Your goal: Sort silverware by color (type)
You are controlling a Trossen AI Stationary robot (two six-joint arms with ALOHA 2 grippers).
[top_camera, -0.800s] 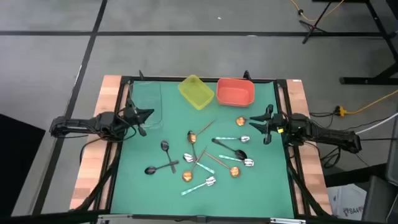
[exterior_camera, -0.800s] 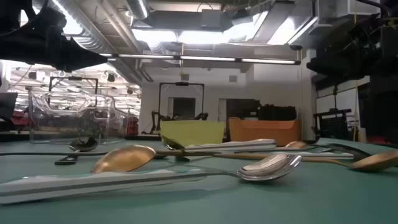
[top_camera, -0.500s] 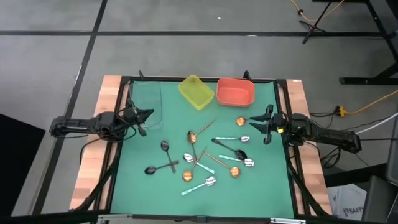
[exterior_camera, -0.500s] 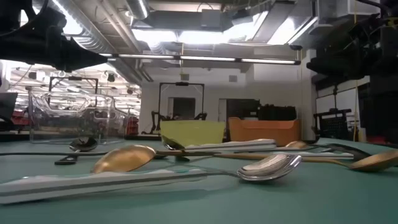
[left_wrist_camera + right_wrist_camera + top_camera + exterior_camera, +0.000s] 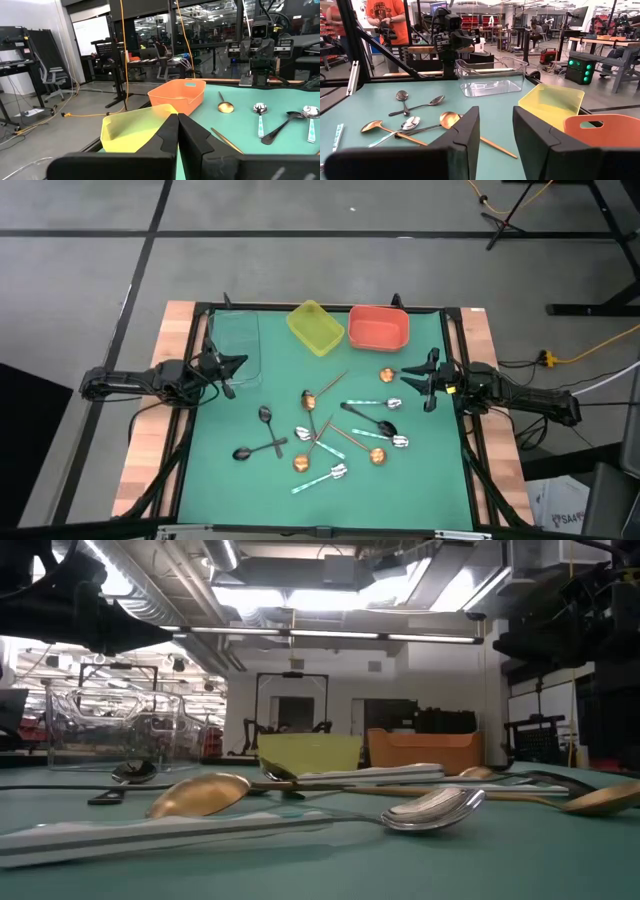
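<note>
The silverware (image 5: 330, 430) lies scattered flat on the green mat: black spoons (image 5: 265, 416), copper-gold spoons (image 5: 386, 375) and silver spoons with pale teal handles (image 5: 320, 477). Some cross one another. My left gripper (image 5: 241, 362) waits at the mat's left edge, shut and holding nothing; its fingers (image 5: 170, 131) meet in the left wrist view. My right gripper (image 5: 406, 373) hovers at the mat's right edge, next to a copper-gold spoon, open and holding nothing; a gap shows between its fingers (image 5: 465, 130).
Three bins stand along the far edge: a clear one (image 5: 238, 345) at the left, a tilted yellow one (image 5: 316, 327) and an orange one (image 5: 378, 327). Wooden table borders (image 5: 150, 440) flank the mat. A person in an orange shirt (image 5: 382, 15) stands beyond the table.
</note>
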